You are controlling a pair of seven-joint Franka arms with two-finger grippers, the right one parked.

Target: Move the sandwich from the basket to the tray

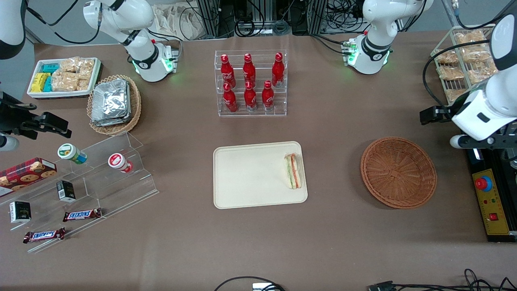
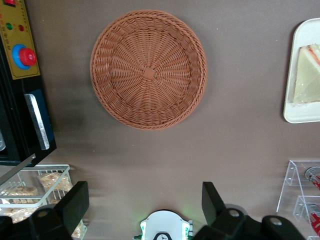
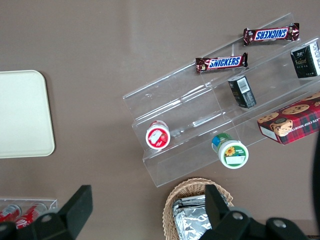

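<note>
You see the open tool [image 2: 145, 205] above the round reddish-brown wicker basket [image 2: 148, 69], the triangular wrapped sandwich [image 1: 293, 170] on the cream rectangular tray [image 1: 250, 178], and "SNICKERS" bars [image 3: 221, 62] only elsewhere.

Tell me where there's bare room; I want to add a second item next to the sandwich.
Most of the tray is bare; the sandwich lies along its edge nearest the basket, which is empty. Bare tablecloth separates tray and basket. The stepped acrylic shelf with its Snickers bars is crowded. The open end effector hangs empty above the table, near the basket.

Basket [image 1: 398, 172] reddish-brown weave — tray [image 1: 246, 178] cream — black gripper [image 2: 145, 210].
</note>
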